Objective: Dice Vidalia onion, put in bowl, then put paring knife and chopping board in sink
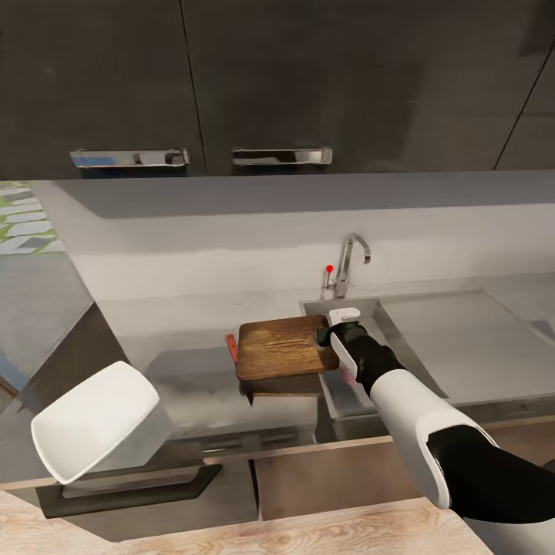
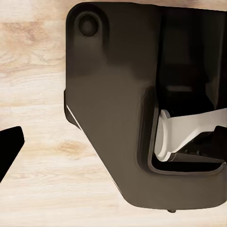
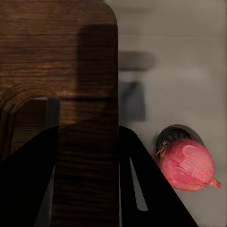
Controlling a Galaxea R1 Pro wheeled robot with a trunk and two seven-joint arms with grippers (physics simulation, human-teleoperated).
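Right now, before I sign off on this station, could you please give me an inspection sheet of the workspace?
Surface: grey countertop, bare around the board.
Job's things: chopping board is raised over the counter beside the sink, with its shadow below. The paring knife is mostly hidden, with its reddish handle at the board's left edge. The white bowl sits tilted near the counter's front left. The onion is whole and lies by the drain.
Clutter: nothing seen.
Grippers: right gripper has its jaws closed on the board's handle end. Left gripper is over wooden floor, jaws unclear.
Cables: nothing seen.
Surroundings: tap, dark upper cabinets.
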